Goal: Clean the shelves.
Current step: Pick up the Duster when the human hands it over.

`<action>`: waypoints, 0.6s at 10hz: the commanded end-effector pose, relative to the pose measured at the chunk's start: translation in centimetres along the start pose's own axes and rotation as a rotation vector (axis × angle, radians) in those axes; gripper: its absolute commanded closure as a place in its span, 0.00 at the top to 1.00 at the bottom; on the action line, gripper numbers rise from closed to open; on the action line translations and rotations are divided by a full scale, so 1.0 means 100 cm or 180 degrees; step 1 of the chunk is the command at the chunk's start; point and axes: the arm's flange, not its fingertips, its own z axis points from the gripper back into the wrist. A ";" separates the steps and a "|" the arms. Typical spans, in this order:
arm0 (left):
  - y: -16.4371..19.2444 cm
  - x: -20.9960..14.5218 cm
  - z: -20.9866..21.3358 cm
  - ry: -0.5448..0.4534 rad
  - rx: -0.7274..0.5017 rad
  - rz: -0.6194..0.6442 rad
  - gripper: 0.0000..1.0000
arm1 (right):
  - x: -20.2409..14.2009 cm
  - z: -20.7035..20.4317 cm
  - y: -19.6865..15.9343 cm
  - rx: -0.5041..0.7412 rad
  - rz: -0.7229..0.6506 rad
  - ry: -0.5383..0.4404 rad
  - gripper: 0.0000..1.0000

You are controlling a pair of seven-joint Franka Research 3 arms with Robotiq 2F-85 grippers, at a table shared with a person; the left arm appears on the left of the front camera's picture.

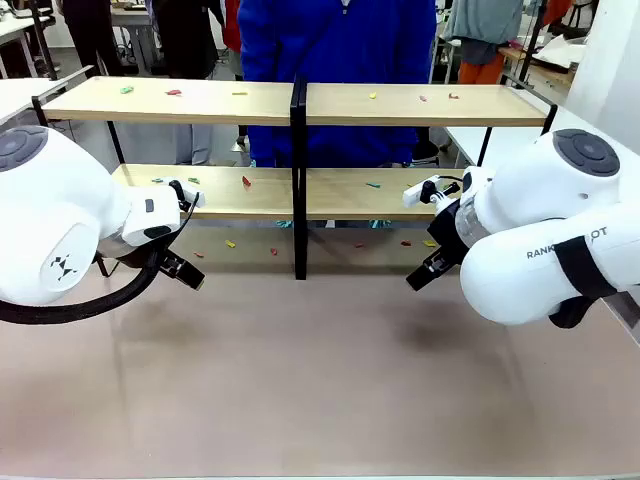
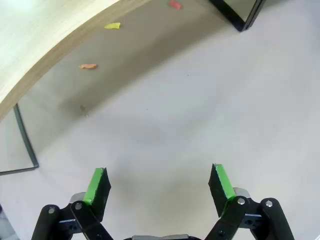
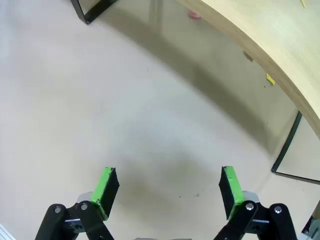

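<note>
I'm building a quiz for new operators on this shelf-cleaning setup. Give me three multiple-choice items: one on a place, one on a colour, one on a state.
1. Where do the coloured scraps lie?
A. On the top board alone
B. On both boards of the shelves and on the table under them
C. In a bin

2. What colour is the person's top?
A. Green
B. Blue
C. White

3. How do the left gripper and right gripper stand?
A. Both open, holding nothing
B. Both shut on a cloth
C. Left shut, right open

Answers:
1. B: scraps dot each board and the table beneath.
2. B: the top behind the shelves is blue.
3. A: each wrist view shows the jaws wide apart with nothing between them.
</note>
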 end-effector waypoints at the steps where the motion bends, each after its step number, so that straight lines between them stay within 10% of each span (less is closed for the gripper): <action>1: 0.000 0.000 0.000 -0.0001 0.0000 -0.0001 1.00 | 0.000 0.000 0.000 0.0000 0.0000 0.0000 1.00; 6: 0.000 0.000 0.000 -0.0001 0.0000 -0.0001 1.00 | 0.000 0.000 0.000 0.0000 0.0000 0.0000 1.00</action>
